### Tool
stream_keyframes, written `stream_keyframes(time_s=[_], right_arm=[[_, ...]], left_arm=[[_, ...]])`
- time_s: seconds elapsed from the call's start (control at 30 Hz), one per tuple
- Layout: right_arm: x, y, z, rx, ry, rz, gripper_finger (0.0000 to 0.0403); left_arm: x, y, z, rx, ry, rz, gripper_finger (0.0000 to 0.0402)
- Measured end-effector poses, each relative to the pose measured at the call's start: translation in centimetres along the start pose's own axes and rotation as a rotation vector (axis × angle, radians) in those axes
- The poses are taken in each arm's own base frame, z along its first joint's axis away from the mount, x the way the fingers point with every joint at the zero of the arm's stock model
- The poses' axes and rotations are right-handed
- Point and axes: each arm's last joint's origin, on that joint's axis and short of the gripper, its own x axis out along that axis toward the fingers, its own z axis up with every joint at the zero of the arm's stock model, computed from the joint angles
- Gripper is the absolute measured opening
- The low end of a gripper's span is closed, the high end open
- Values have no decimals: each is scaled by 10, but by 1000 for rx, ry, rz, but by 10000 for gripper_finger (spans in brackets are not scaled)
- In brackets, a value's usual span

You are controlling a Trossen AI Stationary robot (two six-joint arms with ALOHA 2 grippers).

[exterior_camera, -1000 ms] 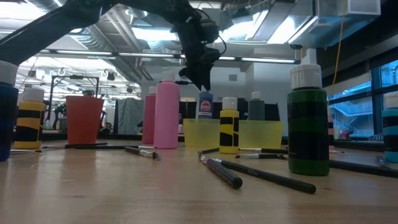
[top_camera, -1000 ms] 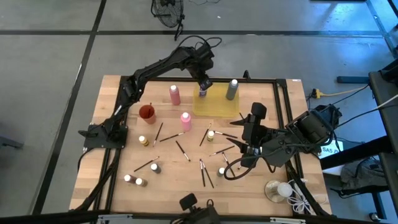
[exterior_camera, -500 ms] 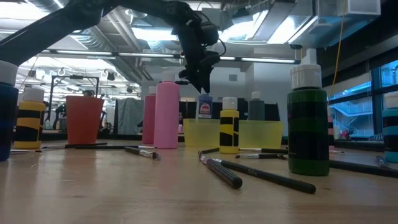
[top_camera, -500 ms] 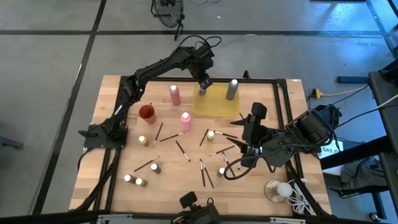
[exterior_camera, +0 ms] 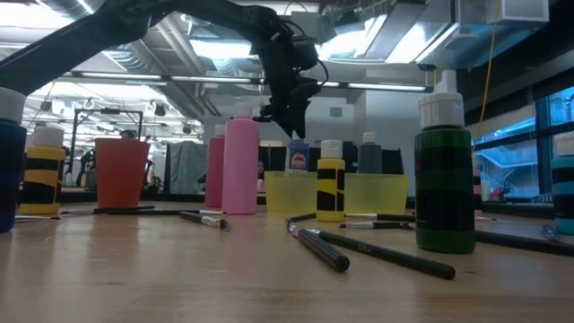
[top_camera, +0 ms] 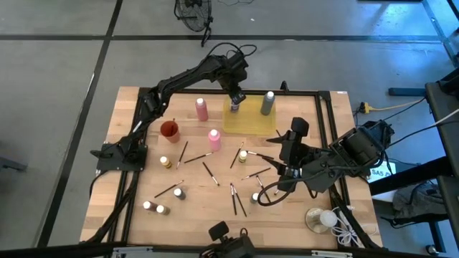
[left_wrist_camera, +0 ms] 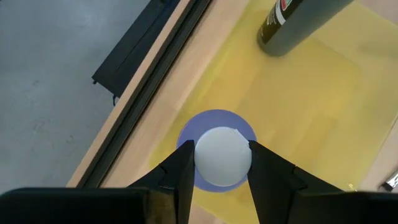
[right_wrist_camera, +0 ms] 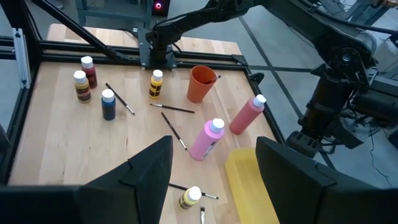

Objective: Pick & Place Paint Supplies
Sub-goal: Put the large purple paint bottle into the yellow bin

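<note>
High view: my left gripper (top_camera: 234, 98) sits over the purple bottle (top_camera: 234, 106), which stands at the far left corner of the yellow tray (top_camera: 251, 123). A grey bottle (top_camera: 267, 103) shares the tray. My right gripper (top_camera: 281, 170) waits high over the brushes (top_camera: 236, 198) mid-counter (top_camera: 136, 193), so the left arm is the one on the job.

Low view: left gripper (exterior_camera: 289, 121) comes down from above. The purple bottle (exterior_camera: 297, 154) is upright, long axis vertical, directly beneath it; whether its base rests on the tray (exterior_camera: 377, 193) is hard to tell here.

Left wrist view: my fingers (left_wrist_camera: 179, 171) stand narrow, one on each side of the bottle's white cap (left_wrist_camera: 222, 156), apparently gripping it.

Right wrist view: my right fingers (right_wrist_camera: 149, 165) are spread wide and empty, with pink bottles (right_wrist_camera: 207, 140) and an orange cup (right_wrist_camera: 200, 83) ahead.
</note>
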Motion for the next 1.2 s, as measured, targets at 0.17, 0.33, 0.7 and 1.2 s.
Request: stream_keyframes(time_s=[0.17, 0.33, 0.7, 1.2], right_arm=[[-2, -2, 0, 0, -3, 1, 234], [-2, -2, 0, 0, -4, 1, 234], [-1, -1, 0, 0, -3, 2, 234], [-1, -1, 0, 0, 4, 18, 234]], left_arm=[[0, 0, -3, 15, 35, -4, 119], [0, 0, -4, 16, 41, -4, 136], [0, 0, -4, 8, 42, -4, 129], [0, 0, -4, -53, 43, -9, 133]])
